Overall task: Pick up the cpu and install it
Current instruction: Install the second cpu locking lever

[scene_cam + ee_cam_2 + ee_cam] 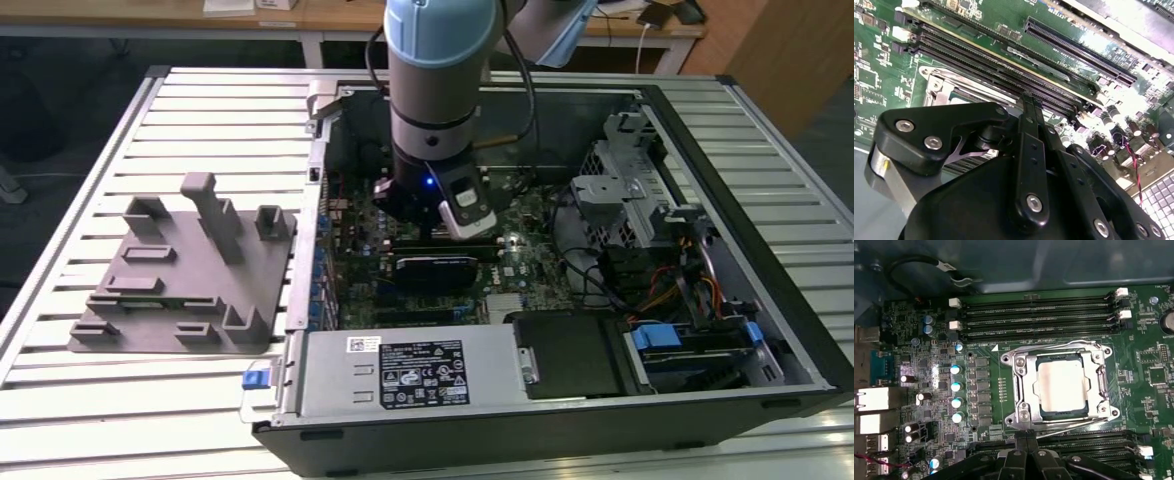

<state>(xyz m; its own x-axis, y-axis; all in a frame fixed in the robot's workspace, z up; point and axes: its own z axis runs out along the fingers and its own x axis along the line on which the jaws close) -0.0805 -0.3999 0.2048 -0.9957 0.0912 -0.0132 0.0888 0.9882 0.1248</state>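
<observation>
I have the arm (430, 90) reaching down into the open case (787, 330), which lies on a slatted table (80, 170) with the grey fixture (187, 275) well apart toward the exterior view's left. Under it is the green board (939, 365), and in the first wrist view the socket (1021, 390) with its metal frame sits between the rows of memory slots (1034, 315). The cpu (1062, 382) lies flat inside that socket, silver top up, seemingly seated — though I can't tell if it is fully home. The gripper (1026, 439) hangs just beside the socket frame, its fingers drawn together on nothing. I judge the chip light, stiff and slick on top, and fragile underneath — best taken by its opposite edges, kept level.
</observation>
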